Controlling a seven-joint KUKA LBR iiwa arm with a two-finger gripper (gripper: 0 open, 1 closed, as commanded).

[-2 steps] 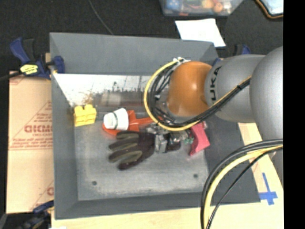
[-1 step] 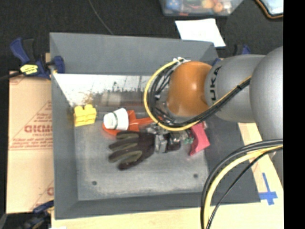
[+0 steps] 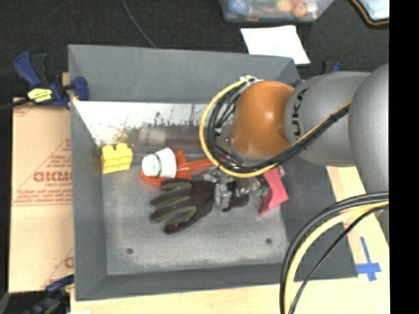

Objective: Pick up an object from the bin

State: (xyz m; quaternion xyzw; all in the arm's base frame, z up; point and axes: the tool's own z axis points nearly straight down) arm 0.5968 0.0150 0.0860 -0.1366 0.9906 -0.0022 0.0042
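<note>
1. Grey metal bin [image 3: 196,247]: the arm, with its orange wrist cover [image 3: 258,126], reaches in over the right wall.
2. Gripper [image 3: 227,195] sits low, right of the floor's centre, at the cuff end of a dark knitted fabric glove [image 3: 177,203].
3. Glove lies flat mid-floor, cuff toward the gripper, other end toward the left wall. Contact cannot be told.
4. Gripper spread or pressed together: cannot tell, the wrist hides it.
5. Orange plastic tool with a white round cap [image 3: 160,164] lies just behind the glove, toward the back wall.
6. Yellow plastic toy brick [image 3: 116,157] sits near the back-left corner.
7. Pink flat block [image 3: 275,191] lies just beside the gripper, near the right wall.
</note>
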